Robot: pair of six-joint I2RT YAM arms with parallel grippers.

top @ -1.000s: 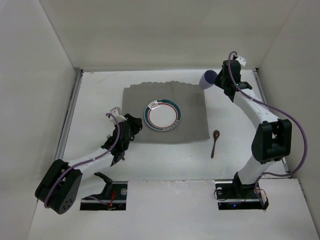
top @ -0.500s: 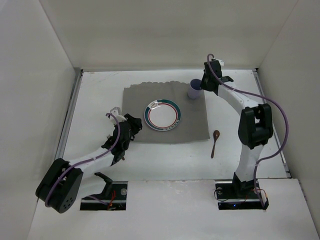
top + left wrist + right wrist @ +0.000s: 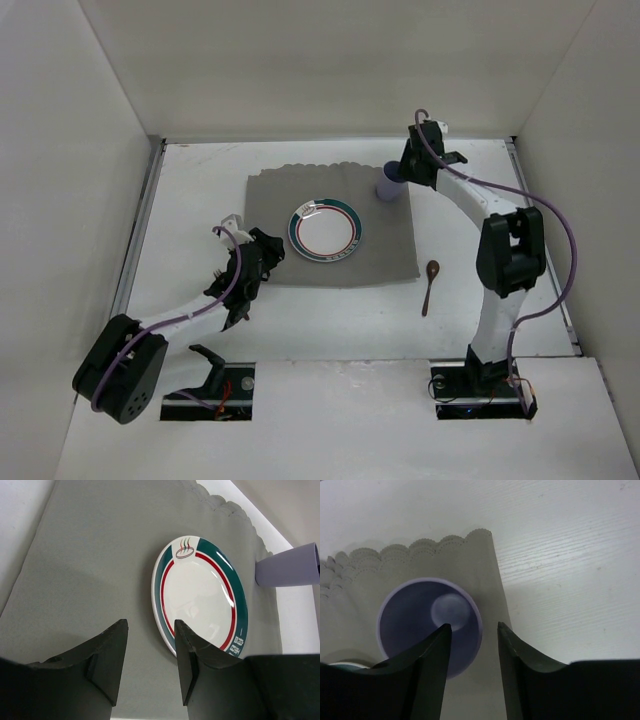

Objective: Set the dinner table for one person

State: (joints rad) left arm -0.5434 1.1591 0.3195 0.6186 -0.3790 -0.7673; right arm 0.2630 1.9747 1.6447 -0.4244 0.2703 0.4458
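The left hand hangs with its fingers apart and empty over the near left edge of a grey scalloped cloth placemat, which lies in the middle of the large flat matte-white bench. A round white plate with green and red rings lies on the placemat, and a lilac plastic cup stands upright at its far right corner. The right hand straddles the cup's rim with fingers apart, and a brown spoon lies on the bench further right.

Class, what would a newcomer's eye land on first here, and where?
The green-and-red-rimmed plate sits centred on the placemat. A lilac cup stands upright at the placemat's far right corner, the right gripper straddling its rim. A brown spoon lies on the table right of the placemat.
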